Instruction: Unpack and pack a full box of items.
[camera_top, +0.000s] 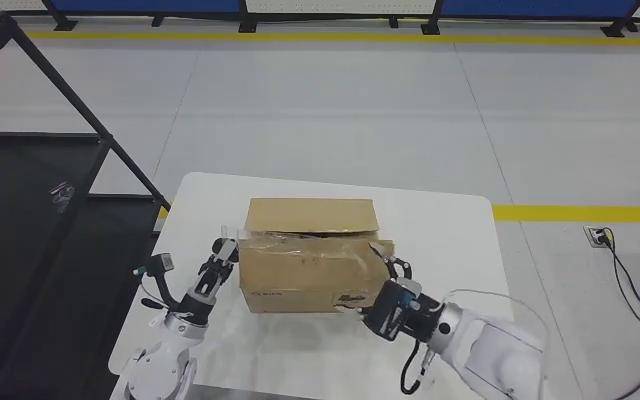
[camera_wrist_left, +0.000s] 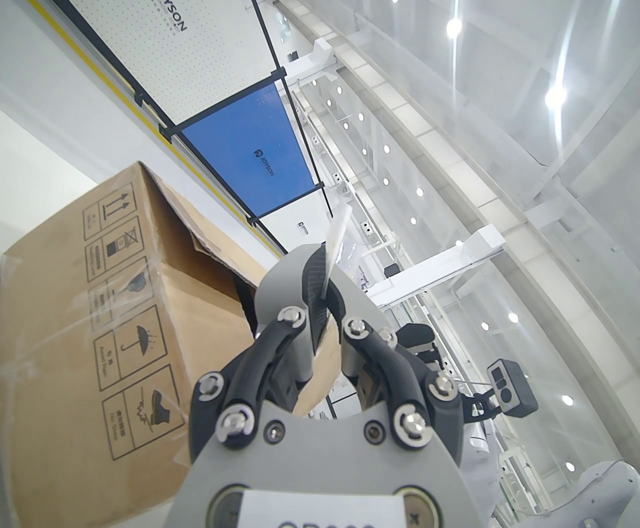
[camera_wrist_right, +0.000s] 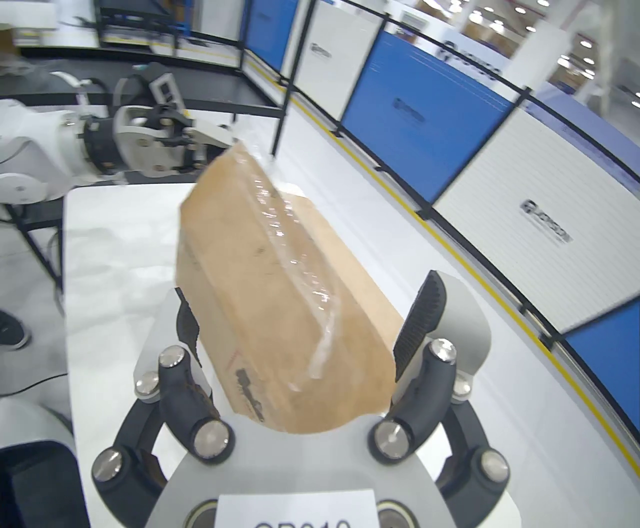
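The brown cardboard box (camera_top: 310, 268), its seam covered with crinkled clear tape, sits near the middle of the white tabletop (camera_top: 445, 232), long side towards the robot. The left gripper (camera_wrist_left: 320, 282) is at the box's left end with its pads pressed together on a thin strip of clear tape (camera_wrist_left: 336, 232) that sticks up past the fingertips. The right gripper (camera_wrist_right: 307, 300) is at the box's right end. Its fingers are spread wide with the box's end between them, and neither pad is plainly pressing on the cardboard.

The main risk, as I judge it, is that nothing pins the box. A pull on the tape from the left could drag or tip the whole carton towards the left edge of the tabletop instead of peeling the seam. The strip is narrow and slick, so it could also slip out of the pads or snap short, leaving most of the tape stuck down.

The contents are hidden, and the top view shows just a dark slit between the top flaps. How much tape is bonded along the seam is hard to make out. Whether the right fingers touch the box walls cannot be told.
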